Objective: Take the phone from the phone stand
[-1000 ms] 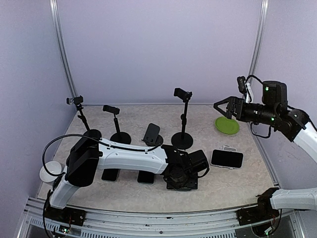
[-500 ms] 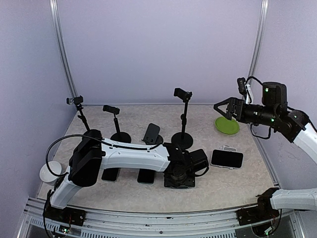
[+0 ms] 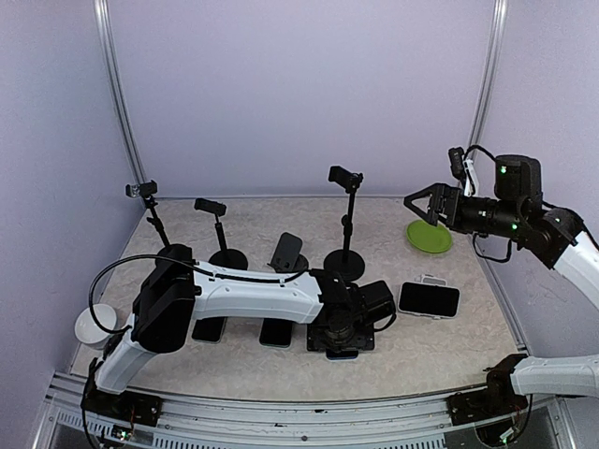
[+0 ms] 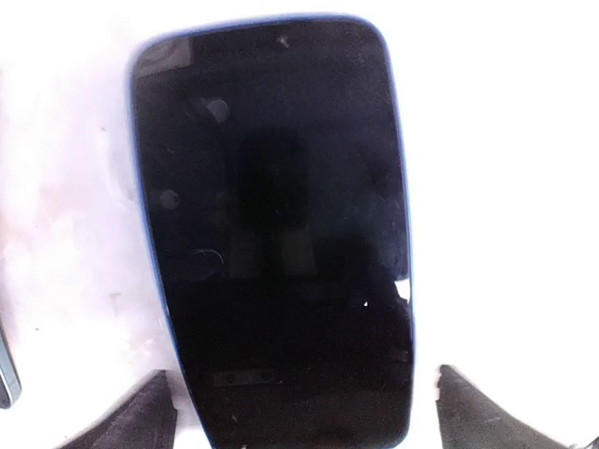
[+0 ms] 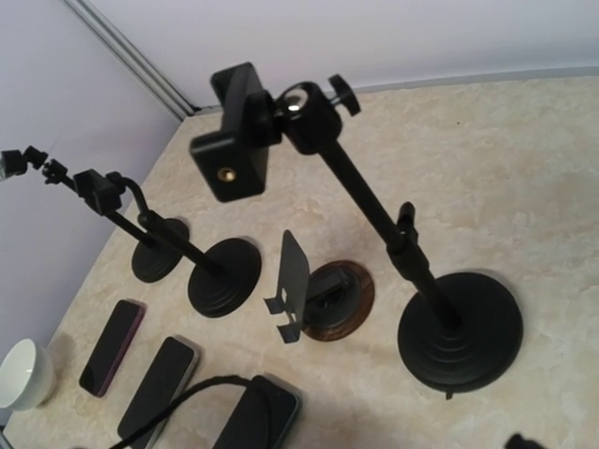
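Phone (image 4: 271,234) is lying flat, screen up, on the table (image 3: 426,351) at near centre, right under the left gripper (image 4: 299,419). Its fingertips (image 4: 140,416) are standing wide apart on either side of the phone's lower end and aren't pinching it, so you're gripping nothing there.

Phone stand (image 3: 285,253), the small tilted one just beyond it, is sitting empty. The three tall clamp stands (image 3: 344,224) around it are carrying nothing either. I'm judging the removal as done. What's remaining for you is probably just lifting the left arm clear.

Right gripper (image 3: 418,202) is hovering high at far right, jaws spread, holding nothing.

Containers: the white bowl (image 3: 94,325) at near left is showing nothing inside in the right wrist view. The green plate (image 3: 429,236) at far right is lying bare.

Other phones (image 3: 429,299) are lying flat on the table, one to the right of the left gripper and more to its left under the arm.
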Available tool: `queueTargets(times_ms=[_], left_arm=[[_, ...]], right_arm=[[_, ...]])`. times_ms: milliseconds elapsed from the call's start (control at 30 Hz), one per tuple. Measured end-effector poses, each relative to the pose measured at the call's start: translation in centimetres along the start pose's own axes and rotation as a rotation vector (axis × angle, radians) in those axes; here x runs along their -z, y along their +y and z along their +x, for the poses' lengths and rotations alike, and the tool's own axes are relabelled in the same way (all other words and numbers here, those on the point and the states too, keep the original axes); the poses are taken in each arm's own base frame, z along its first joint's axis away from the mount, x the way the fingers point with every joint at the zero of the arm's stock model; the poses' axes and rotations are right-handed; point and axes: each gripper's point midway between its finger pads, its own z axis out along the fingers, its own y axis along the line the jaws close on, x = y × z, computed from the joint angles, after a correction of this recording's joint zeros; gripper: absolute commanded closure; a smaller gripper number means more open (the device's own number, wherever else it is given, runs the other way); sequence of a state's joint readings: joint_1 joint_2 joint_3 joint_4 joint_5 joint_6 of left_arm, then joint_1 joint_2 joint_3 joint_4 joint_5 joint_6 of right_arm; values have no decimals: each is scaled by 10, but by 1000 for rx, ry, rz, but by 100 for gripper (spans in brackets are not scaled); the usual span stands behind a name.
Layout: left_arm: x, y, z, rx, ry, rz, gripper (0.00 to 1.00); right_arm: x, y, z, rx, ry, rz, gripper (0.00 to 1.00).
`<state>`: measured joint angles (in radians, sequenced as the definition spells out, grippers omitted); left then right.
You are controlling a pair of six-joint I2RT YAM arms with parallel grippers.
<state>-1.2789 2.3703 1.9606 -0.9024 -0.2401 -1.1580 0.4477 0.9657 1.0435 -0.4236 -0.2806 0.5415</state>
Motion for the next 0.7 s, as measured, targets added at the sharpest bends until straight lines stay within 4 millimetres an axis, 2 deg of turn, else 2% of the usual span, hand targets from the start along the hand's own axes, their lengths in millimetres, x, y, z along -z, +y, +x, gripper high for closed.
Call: queueTargets(times_ms=[233, 400, 500, 600, 700], left_arm=[[-1, 0, -9, 20, -15, 8, 1], [-1, 2, -20, 1, -51, 2, 1], [2, 2, -30, -19, -93, 1, 1], [17, -2, -42, -34, -142, 21, 1], [44, -10, -60, -40, -206, 65, 1]], right_arm=[[-1, -8, 12, -72, 42, 32, 7], [2, -18, 33, -119, 106, 66, 7], [10, -25, 53, -145, 155, 97, 8], [20, -33, 72, -178, 196, 128, 9], [26, -41, 94, -219, 242, 155, 10]])
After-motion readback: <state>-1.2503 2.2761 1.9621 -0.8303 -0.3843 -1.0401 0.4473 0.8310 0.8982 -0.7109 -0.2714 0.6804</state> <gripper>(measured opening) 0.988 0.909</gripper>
